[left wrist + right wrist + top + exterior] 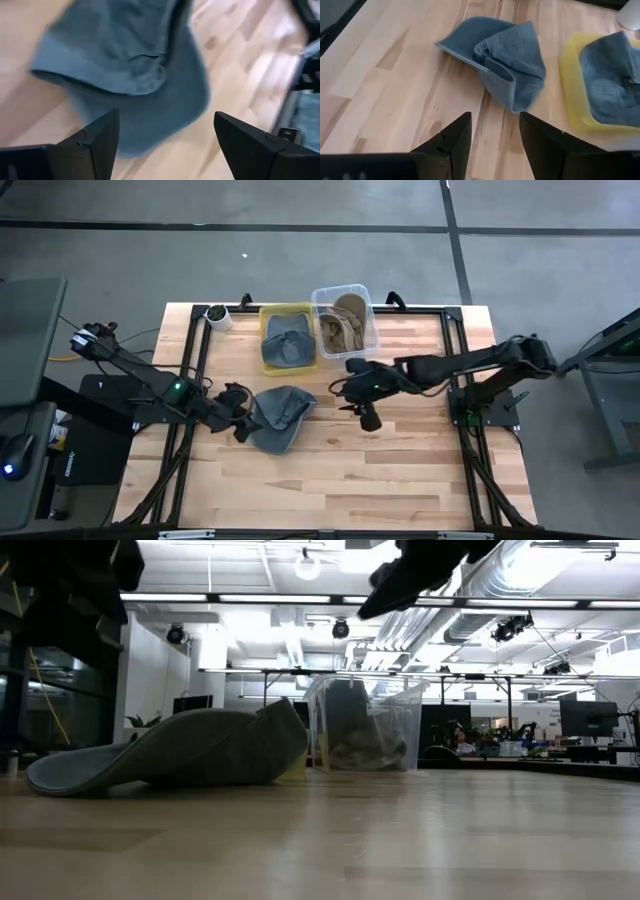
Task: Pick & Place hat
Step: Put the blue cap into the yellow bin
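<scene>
Blue hat (279,418) lain on table (400,470), brim toward left gripper (240,423) | left gripper spread, just beside hat, nearer | right gripper (366,416) parted, empty, well apart

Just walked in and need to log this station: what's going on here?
Two robot arms are sorting hats into bins. A blue hat lies loose on the wooden table. The left gripper hovers open right beside it, holding nothing. The right gripper is open and empty a little way off. Another blue hat already sits in the yellow bin, and tan ones in the clear bin.
</scene>
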